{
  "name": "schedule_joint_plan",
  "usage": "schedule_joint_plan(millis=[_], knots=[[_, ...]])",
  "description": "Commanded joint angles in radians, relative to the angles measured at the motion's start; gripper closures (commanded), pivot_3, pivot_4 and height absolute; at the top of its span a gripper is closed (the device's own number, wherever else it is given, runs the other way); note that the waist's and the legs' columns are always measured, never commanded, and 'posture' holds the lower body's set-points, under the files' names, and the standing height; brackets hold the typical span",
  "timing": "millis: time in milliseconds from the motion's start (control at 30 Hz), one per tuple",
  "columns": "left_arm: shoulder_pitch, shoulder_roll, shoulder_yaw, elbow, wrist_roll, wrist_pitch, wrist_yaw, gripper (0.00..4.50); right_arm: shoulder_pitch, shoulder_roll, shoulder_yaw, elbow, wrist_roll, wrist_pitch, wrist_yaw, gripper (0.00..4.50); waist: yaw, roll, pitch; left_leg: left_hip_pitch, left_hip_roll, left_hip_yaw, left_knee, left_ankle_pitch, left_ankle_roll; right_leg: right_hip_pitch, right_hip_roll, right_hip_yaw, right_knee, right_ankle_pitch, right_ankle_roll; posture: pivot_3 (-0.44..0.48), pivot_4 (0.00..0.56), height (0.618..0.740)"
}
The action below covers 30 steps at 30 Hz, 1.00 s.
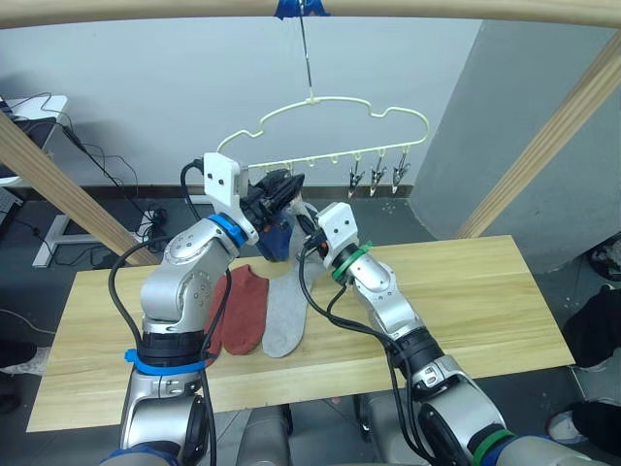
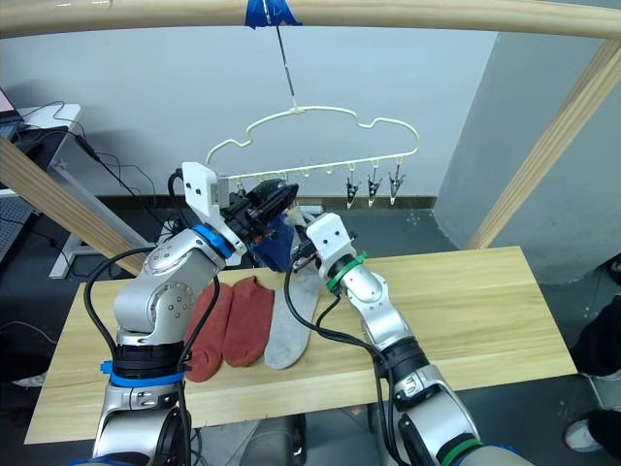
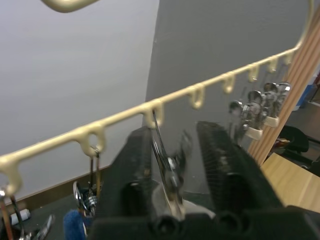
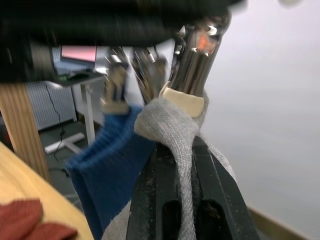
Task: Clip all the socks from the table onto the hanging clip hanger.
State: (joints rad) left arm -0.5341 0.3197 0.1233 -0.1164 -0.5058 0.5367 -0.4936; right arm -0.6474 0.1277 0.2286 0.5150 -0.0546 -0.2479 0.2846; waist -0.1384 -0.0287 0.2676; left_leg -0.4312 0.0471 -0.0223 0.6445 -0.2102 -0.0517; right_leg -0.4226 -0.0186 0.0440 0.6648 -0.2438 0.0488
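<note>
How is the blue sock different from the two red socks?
The blue sock is blue, while the red socks are rust-red. The blue sock hangs from a clip on the clip hanger, while the red socks lie flat, side by side, on the table. Both are short ankle socks, and neither is in a claw: the right claw grips a grey sock.

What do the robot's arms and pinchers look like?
Both arms are shiny silver metal with black cables looping outside. The left arm wears blue bands, the right arm green ones. Each wrist has a white block, and each gripper has two black ribbed fingers.
</note>
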Motion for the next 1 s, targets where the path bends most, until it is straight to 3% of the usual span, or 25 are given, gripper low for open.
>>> schedule_joint_plan(millis=[33, 167, 267, 467, 533, 833, 1000], knots=[[0.007, 0.013, 0.009, -0.051, -0.016, -0.001, -0.011, 2.08, -0.013, 0.013, -0.006, -0.022, 0.017, -0.018, 0.012, 4.5, 0.0, 0.0, 0.0, 0.0, 0.0, 0.0, 0.0, 0.0, 0.0, 0.0, 0.0, 0.0, 0.0, 0.0, 0.0, -0.185, 0.25, 0.74], [0.02, 0.023, 0.008, -0.065, -0.019, 0.002, -0.014, 2.08, -0.009, 0.012, 0.001, -0.026, 0.02, -0.01, 0.038, 4.5, 0.0, 0.0, 0.0, 0.0, 0.0, 0.0, 0.0, 0.0, 0.0, 0.0, 0.0, 0.0, 0.0, 0.0, 0.0, -0.185, 0.249, 0.74], [0.031, 0.03, 0.009, -0.076, -0.018, 0.003, -0.016, 2.04, 0.0, 0.006, 0.01, -0.038, 0.023, 0.025, 0.071, 3.71, 0.0, 0.0, 0.0, 0.0, 0.0, 0.0, 0.0, 0.0, 0.0, 0.0, 0.0, 0.0, 0.0, 0.0, 0.0, -0.186, 0.246, 0.74], [0.055, 0.056, 0.005, -0.092, -0.003, -0.011, -0.034, 2.04, 0.056, -0.039, 0.053, -0.118, -0.007, 0.176, 0.137, 1.6, 0.001, 0.0, 0.0, 0.0, 0.0, 0.0, 0.0, 0.0, 0.0, 0.0, 0.0, 0.0, 0.0, 0.0, 0.0, -0.187, 0.236, 0.74], [0.073, 0.081, 0.007, -0.1, 0.001, -0.021, -0.055, 2.04, 0.098, -0.082, 0.079, -0.225, -0.022, 0.266, 0.168, 0.87, 0.002, 0.0, 0.0, 0.0, 0.0, 0.0, 0.0, 0.0, 0.0, 0.0, 0.0, 0.0, 0.0, 0.0, 0.0, -0.188, 0.235, 0.74], [0.222, 0.283, -0.063, -0.144, 0.113, -0.233, -0.299, 2.04, 0.284, -0.325, 0.075, -0.777, -0.007, 0.67, 0.282, 0.87, 0.001, 0.0, 0.0, 0.0, 0.0, 0.0, -0.001, 0.0, 0.0, -0.001, 0.0, 0.0, 0.0, -0.001, 0.001, -0.189, 0.222, 0.74], [0.249, 0.326, -0.076, -0.169, 0.11, -0.296, -0.389, 2.04, 0.303, -0.319, -0.039, -0.978, 0.073, 0.86, 0.233, 0.87, 0.002, 0.0, 0.0, 0.0, 0.0, 0.0, 0.0, 0.0, 0.0, -0.001, 0.0, 0.0, 0.0, -0.001, 0.001, -0.184, 0.217, 0.74]])
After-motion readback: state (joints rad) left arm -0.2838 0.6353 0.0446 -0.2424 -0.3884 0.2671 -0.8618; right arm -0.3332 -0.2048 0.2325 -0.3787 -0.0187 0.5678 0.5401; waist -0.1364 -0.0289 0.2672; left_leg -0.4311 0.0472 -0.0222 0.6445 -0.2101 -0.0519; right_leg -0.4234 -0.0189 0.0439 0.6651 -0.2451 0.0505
